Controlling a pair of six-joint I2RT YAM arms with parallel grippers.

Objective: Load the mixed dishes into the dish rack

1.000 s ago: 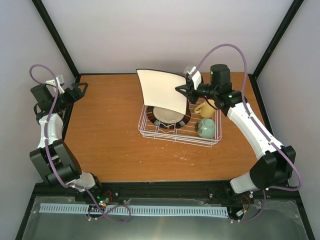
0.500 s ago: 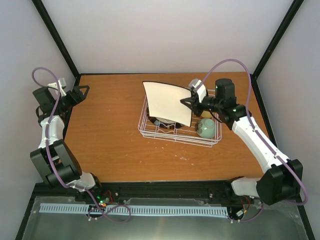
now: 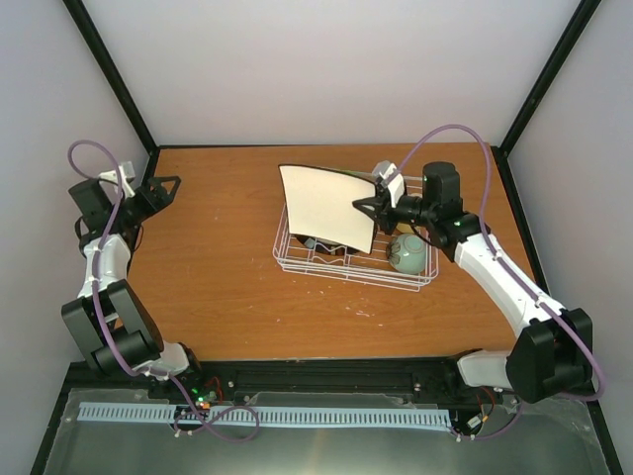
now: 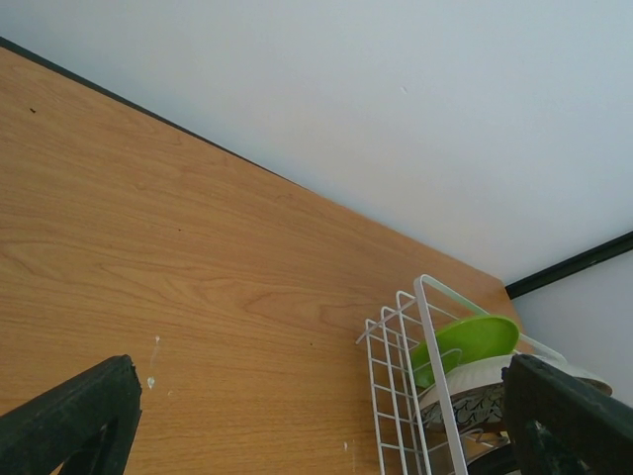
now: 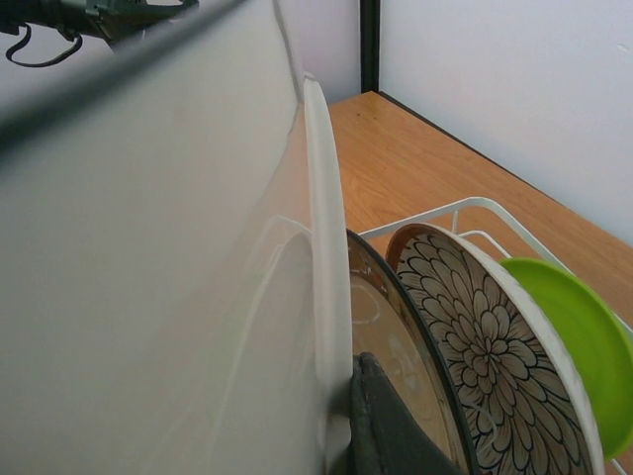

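My right gripper [image 3: 362,203] is shut on the white square plate [image 3: 326,206], held on edge over the white wire dish rack [image 3: 297,259]. In the right wrist view the white plate [image 5: 178,247] fills the left, next to the dark-rimmed cream plate [image 5: 396,336], the petal-patterned plate [image 5: 475,346] and the lime-green plate [image 5: 569,336], all standing in the rack. The pale mint bowl [image 3: 406,253] sits at the rack's right end. The mug is partly hidden. My left gripper [image 3: 165,187] is open and empty at the far left; its view shows the rack [image 4: 406,376] and the lime-green plate [image 4: 465,341].
Black frame posts stand at the table's back corners. Bare wooden tabletop [image 3: 208,267] lies between the left arm and the rack.
My right gripper has carried the white square plate forward and down over the standing plates. It now covers most of the cream plate. My left arm shifted slightly.
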